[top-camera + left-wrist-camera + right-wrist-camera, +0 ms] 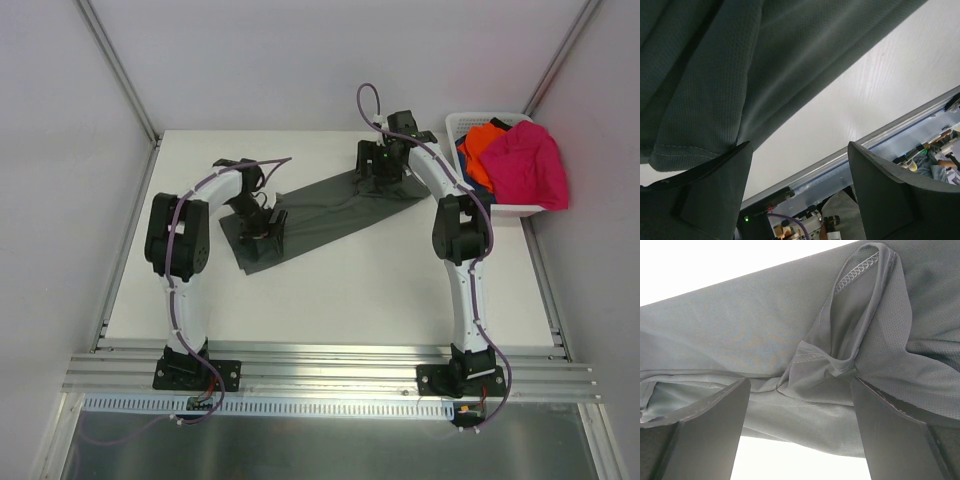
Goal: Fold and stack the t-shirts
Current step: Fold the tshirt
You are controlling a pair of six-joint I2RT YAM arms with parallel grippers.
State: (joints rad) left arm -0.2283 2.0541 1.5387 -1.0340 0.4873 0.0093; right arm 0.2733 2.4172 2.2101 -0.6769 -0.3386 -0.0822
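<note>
Top external view shows the left jaws wide, empty beside the part-folded dark grey-green t-shirt (740, 75), the right jaws wide over its sleeve, and beyond them a pink t-shirt (530, 165) and orange t-shirt (483, 145) lie unfolded in the basket (470, 118).

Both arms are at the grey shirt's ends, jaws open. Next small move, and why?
Probably shut the right jaws on the grey shirt. They stand open over its far end, with a puckered fold of cloth right between them. The left jaws, also open, have the hem only beside one finger, so they likely need shifting before gripping.
</note>
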